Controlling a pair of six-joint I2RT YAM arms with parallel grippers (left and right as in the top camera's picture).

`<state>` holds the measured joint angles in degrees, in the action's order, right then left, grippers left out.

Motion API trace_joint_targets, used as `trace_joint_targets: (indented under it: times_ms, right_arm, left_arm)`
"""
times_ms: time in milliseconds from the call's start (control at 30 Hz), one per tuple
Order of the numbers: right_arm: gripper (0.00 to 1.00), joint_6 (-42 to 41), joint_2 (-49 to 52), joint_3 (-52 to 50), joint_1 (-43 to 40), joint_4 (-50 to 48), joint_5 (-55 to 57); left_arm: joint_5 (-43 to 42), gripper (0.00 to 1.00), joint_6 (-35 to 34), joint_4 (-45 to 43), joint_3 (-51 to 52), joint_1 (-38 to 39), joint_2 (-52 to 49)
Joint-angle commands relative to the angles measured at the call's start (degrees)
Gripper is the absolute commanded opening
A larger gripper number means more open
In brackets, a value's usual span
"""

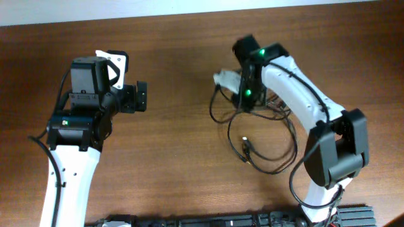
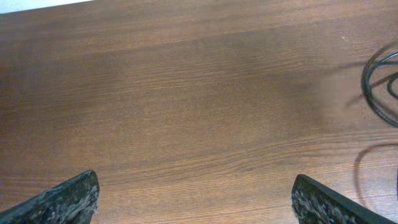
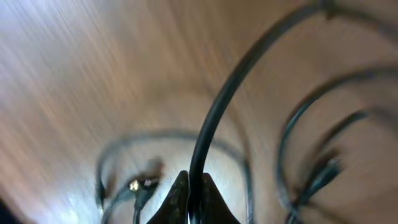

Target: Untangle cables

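Observation:
The cables are thin black cords lying in loose loops on the wooden table right of centre, with a small plug end near the front. My right gripper sits over the back of the loops. In the right wrist view it is shut on one black cable that runs up from between the fingertips, with more blurred loops and a plug beneath. My left gripper is open and empty over bare table at the left; its fingertips stand wide apart. A cable loop shows at the right edge.
A white plate on my right gripper shows at the back left of the cable loops. The table's far edge runs along the top. A dark strip lies along the front edge.

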<state>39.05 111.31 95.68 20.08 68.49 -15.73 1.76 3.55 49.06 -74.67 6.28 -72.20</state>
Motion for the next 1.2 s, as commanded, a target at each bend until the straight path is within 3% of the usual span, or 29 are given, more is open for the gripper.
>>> trace_joint_targets:
  times_ms: [0, 300, 467, 700, 867, 1067, 1167]
  right_arm:
    - [0.04, -0.52, -2.01, 13.79, 0.17, 1.20, -14.16]
    - [0.04, -0.50, -2.01, 49.31, 0.17, -0.76, -23.74]
    - [0.04, -0.50, -2.01, 62.01, 0.15, -6.51, -23.45]
    - [0.04, -0.79, -2.03, 69.57, 0.15, -18.34, -22.60]
    - [0.04, -6.97, -2.03, 69.66, 0.11, -25.55, -16.87]
    - [0.04, -6.40, -2.03, 69.66, 0.11, -32.87, 4.09]
    - [0.04, 2.58, -2.01, 69.66, 0.09, -36.02, 12.59]
  left_arm:
    - [0.15, 0.99, -0.74, 0.07, -0.39, -0.17, 0.55]
    - [0.15, 0.99, -0.74, 0.07, -0.39, -0.17, 0.55]
    - [0.15, 0.99, -0.74, 0.07, -0.39, -0.17, 0.55]
    - [0.15, 0.99, -0.74, 0.07, -0.39, -0.17, 0.55]
    - [0.15, 0.99, -0.74, 0.07, -0.39, -0.17, 0.55]
    - [0.15, 0.99, -0.74, 0.07, -0.39, -0.17, 0.55]
    - [0.15, 0.99, -0.74, 0.07, -0.39, -0.17, 0.55]
